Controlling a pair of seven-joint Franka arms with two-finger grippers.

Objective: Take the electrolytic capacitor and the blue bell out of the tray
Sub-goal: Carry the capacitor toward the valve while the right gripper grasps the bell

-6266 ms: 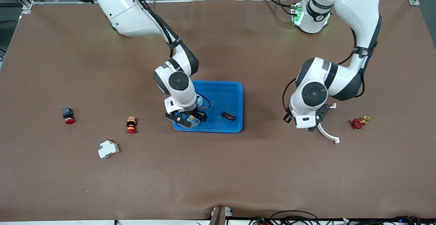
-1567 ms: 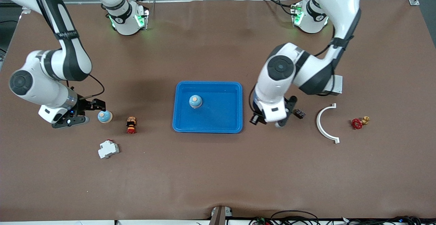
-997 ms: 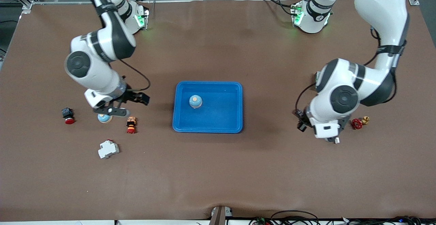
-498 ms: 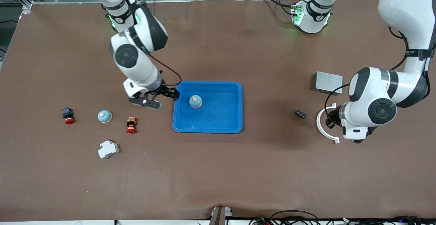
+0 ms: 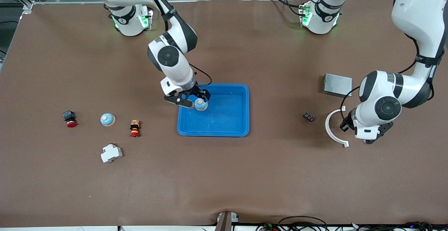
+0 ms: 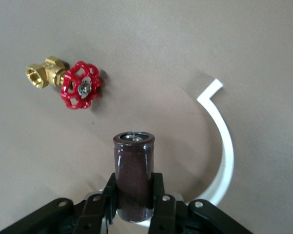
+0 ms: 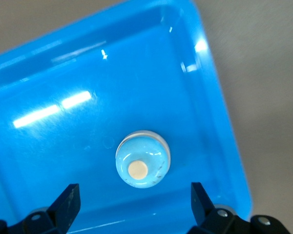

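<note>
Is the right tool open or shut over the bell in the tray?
Open. The right tool hangs over the blue tray, its fingers spread on either side of the bell, apart from it.

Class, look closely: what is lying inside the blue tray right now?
One blue bell sits in the blue tray, under the open right gripper. Nothing else shows on its visible floor; the gripper covers one corner.

Tray (image 5: 227,122): blue. Bell (image 7: 142,159): pale blue, beige button. Capacitor (image 6: 134,175): dark brown. Valve (image 6: 80,85): red handwheel, brass body.
</note>
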